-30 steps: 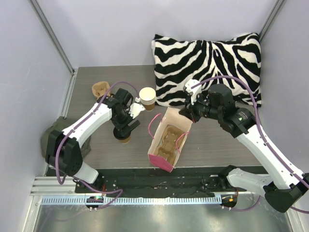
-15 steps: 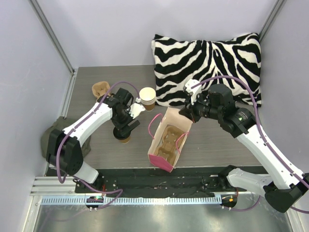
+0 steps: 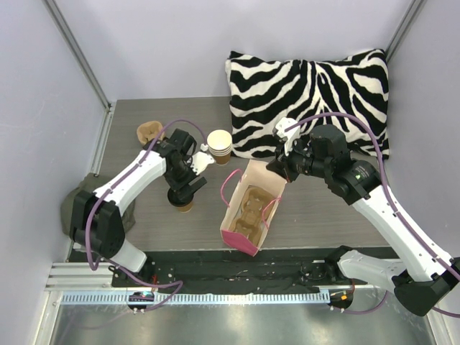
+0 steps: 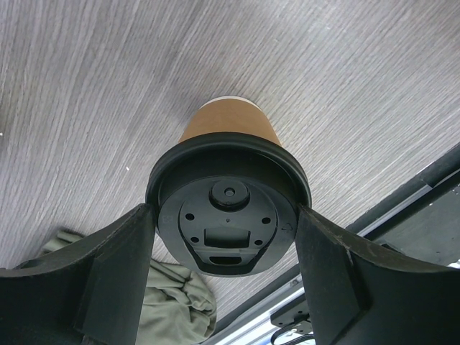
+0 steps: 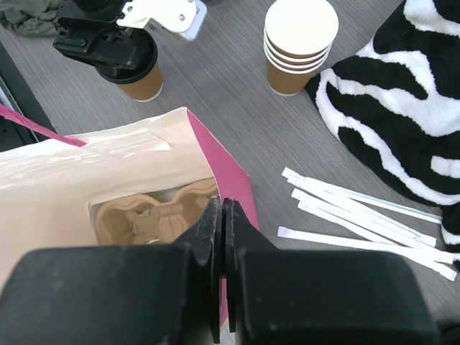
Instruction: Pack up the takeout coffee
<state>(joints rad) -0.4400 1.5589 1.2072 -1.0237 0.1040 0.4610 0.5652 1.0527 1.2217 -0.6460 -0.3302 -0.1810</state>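
A kraft-brown cup (image 3: 186, 206) stands on the table left of the bag, with a round black lid (image 4: 228, 208) on top. My left gripper (image 3: 185, 191) is closed around that lid from above, both fingers (image 4: 122, 273) touching its rim. The cup also shows in the left wrist view (image 4: 228, 122) and the right wrist view (image 5: 141, 83). A stack of cream-rimmed cups (image 3: 220, 145) stands near the pillow and shows in the right wrist view (image 5: 300, 44). My right gripper (image 5: 223, 208) is shut on the top edge of the pink-and-cream paper bag (image 3: 244, 230).
A tan pulp cup carrier (image 5: 154, 215) sits inside the open bag. Another pulp piece (image 3: 149, 131) lies at the back left. A zebra pillow (image 3: 309, 86) fills the back right. White wrapped sticks (image 5: 359, 215) lie beside the bag. A green cloth (image 3: 77, 198) lies at the left edge.
My left gripper has shifted very slightly left on the lidded cup. The right arm and the bag have not moved.
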